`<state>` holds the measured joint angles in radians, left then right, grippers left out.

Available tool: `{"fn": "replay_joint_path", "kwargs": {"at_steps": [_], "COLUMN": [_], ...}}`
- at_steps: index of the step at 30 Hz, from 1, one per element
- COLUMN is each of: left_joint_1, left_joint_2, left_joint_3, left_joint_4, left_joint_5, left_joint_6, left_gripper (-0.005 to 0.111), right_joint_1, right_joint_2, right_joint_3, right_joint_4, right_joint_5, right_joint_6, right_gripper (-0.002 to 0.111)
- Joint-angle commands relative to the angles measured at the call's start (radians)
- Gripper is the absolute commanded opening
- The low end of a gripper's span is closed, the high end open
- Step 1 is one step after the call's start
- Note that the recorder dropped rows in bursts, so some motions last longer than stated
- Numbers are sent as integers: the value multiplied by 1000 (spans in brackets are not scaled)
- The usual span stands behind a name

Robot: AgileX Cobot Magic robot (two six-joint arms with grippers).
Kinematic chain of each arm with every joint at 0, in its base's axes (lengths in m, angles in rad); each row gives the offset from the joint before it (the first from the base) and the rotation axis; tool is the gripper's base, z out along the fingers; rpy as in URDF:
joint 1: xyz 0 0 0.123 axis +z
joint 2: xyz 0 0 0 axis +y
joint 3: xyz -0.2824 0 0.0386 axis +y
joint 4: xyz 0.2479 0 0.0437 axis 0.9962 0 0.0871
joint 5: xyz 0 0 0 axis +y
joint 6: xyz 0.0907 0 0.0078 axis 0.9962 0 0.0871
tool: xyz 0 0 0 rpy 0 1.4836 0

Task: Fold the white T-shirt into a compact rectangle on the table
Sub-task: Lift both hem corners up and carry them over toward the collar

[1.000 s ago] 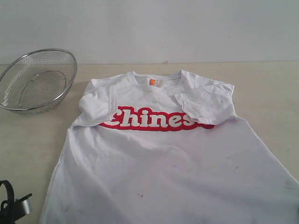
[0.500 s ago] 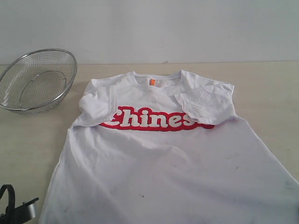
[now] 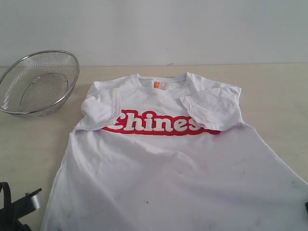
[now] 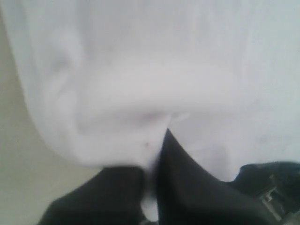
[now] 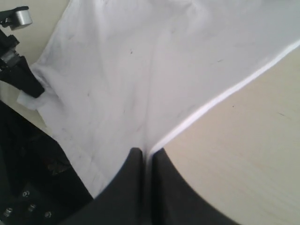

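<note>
The left gripper (image 4: 151, 187) and the right gripper (image 5: 147, 158) each clench the bottom hem of the white T-shirt (image 3: 173, 168). Either thin pinch may slip on lifting, skewing the fold.

A silver wire-mesh bowl (image 3: 38, 84) is seen at the far left of the exterior view, its rim tilted, set before a plain pale wall (image 3: 192, 29).

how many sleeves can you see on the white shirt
2. One sleeve is folded in over the start of the red lettering, nearer the mesh bowl; the other sleeve is folded in over its end. Neither is hidden.
</note>
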<state>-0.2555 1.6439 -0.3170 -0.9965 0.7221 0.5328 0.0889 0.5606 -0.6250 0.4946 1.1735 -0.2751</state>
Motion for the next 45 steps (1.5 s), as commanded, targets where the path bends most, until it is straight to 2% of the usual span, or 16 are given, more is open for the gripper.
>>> {"fn": "replay_joint_path", "kwargs": {"at_steps": [1,6,12,16,22,26,32,45], "left_joint_1": [-1,-1,-1,-1,2,2,21,77], "left_joint_2": [-102,-236,-324,-334,-333,-329,-298,-96], "left_joint_3": [-35,-91,-195,-251,-316,-361,-441,-611], "left_joint_4": [-58,-45,122,158,170,271,291,328], "left_joint_5": [12,60,92,97,94,65,48,-39], "left_joint_6": [42,-19,-195,-228,-238,-304,-321,-297], "left_gripper": [4,4,4,4,4,4,4,4], "right_joint_1": [3,3,3,3,3,3,3,1], "right_joint_2": [10,10,10,21,143,253,423,706], "right_joint_3": [-4,-4,-4,-4,-4,-6,-11,-281], "right_joint_4": [-1,-1,0,0,0,3,99,97], "right_joint_5": [-11,-35,-97,-161,-280,-398,-525,-581], "right_joint_6": [4,4,14,23,31,17,-76,-104], "right_gripper": [0,0,0,0,0,0,0,0]}}
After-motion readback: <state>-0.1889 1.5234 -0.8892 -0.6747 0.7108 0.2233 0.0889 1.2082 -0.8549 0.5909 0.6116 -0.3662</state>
